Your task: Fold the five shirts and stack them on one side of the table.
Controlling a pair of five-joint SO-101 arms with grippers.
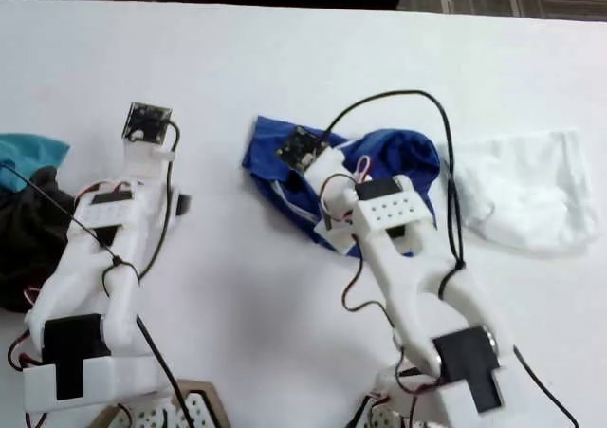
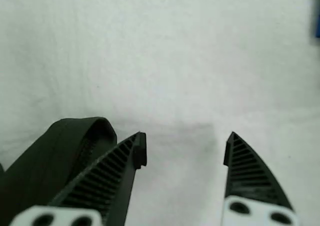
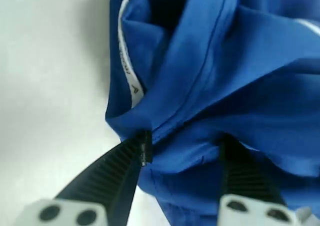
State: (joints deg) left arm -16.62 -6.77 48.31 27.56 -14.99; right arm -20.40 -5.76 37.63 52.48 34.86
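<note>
A crumpled blue shirt [image 1: 398, 158] lies mid-table, and my right arm [image 1: 384, 214] stands over its near left part. In the right wrist view my right gripper [image 3: 185, 145] is open, its fingers set on either side of a bunched fold of the blue shirt [image 3: 225, 75] near the collar. My left arm [image 1: 114, 229] stands to the left over bare table. There my left gripper [image 2: 186, 145] is open and holds nothing. A black shirt [image 1: 28, 238] lies beside it, also the black shirt [image 2: 60, 151] close to one finger.
A white shirt [image 1: 531, 191] lies crumpled at the right, touching the blue one. A teal shirt [image 1: 33, 148] peeks out behind the black one at the left edge. Black cables [image 1: 446, 153] loop over the blue shirt. The white table [image 1: 237, 58] stretches bare at the back.
</note>
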